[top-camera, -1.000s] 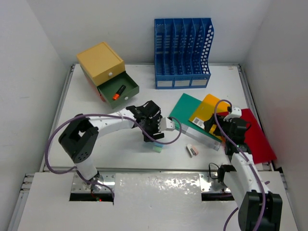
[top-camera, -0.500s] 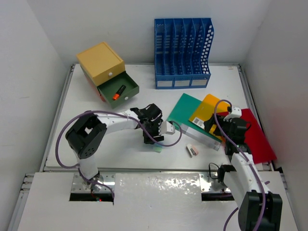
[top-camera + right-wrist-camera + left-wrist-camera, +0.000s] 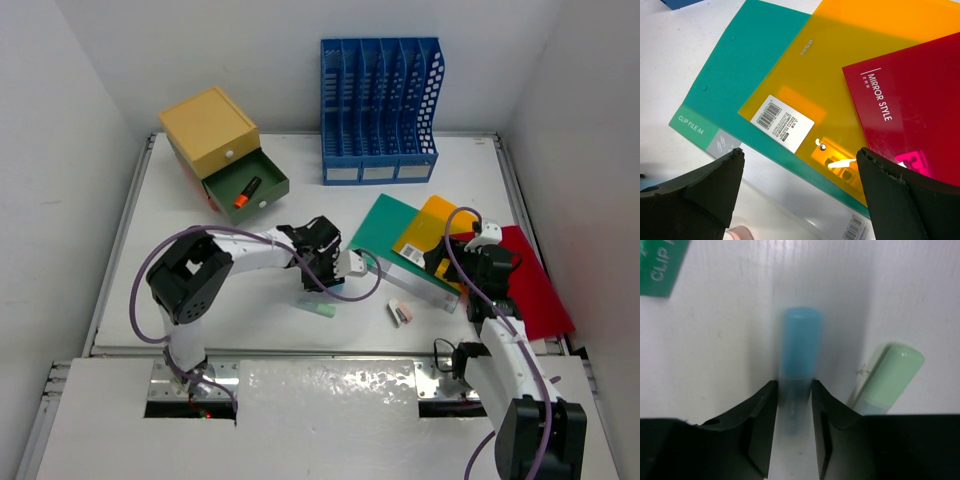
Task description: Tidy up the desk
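Left tool [image 3: 793, 390] first: its fingers are pinched in tight on a blue marker [image 3: 801, 340] that's lying flat, capped end poking out past the tips. Just beside it, not touching as far as I can tell, lies a pale green marker [image 3: 892, 372]. Compared with a second ago the left arm has folded in closer and the tool has settled lower over those two pens, so my guess is the grab is basically made and the lift comes next.

The right tool [image 3: 800, 185] hasn't budged. It hangs spread wide over the fanned folders, green folder [image 3: 740, 65] at the bottom, orange folder [image 3: 840, 75] over it, red folder [image 3: 920, 110] on top, gripping nothing.

The surface [image 3: 450, 180] fills the middle of the overhead view, boxed in by white walls, and it's still pretty messy: a small pink-and-white stapler [image 3: 400, 313] lies loose near the folders.

Containers: the drawer box [image 3: 208, 125] at back left has its green drawer [image 3: 262, 190] pulled out with one orange marker [image 3: 247, 190] inside. The blue file rack [image 3: 380, 110] at the back looks empty from here.
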Robot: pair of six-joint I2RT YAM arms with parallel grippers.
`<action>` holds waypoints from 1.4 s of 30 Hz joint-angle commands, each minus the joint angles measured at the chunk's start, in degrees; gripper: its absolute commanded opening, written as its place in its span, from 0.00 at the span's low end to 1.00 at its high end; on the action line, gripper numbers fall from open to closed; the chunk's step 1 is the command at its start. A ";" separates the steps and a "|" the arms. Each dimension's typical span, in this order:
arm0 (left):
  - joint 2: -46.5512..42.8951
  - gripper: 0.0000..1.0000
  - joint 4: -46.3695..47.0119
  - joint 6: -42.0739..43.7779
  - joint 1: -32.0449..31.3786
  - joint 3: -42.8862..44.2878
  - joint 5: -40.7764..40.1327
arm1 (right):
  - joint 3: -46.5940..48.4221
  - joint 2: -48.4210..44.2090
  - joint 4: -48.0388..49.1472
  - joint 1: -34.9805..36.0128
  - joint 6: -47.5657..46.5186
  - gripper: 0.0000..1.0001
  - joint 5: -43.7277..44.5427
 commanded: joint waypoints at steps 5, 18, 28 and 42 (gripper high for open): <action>4.31 0.00 2.09 -0.14 0.71 0.15 -4.00 | -0.10 -0.59 2.09 -0.27 -0.60 0.91 0.28; -13.53 0.00 -2.84 -10.69 19.25 15.35 -3.55 | -0.19 -0.32 2.44 -0.27 -0.34 0.91 0.11; -14.34 0.00 -0.56 -10.96 33.31 18.78 -7.51 | 0.17 -0.50 2.44 -0.27 -0.34 0.91 -0.25; -9.76 0.52 5.43 -10.43 36.22 20.01 -9.18 | 0.34 0.47 2.44 -0.27 -0.34 0.91 -0.60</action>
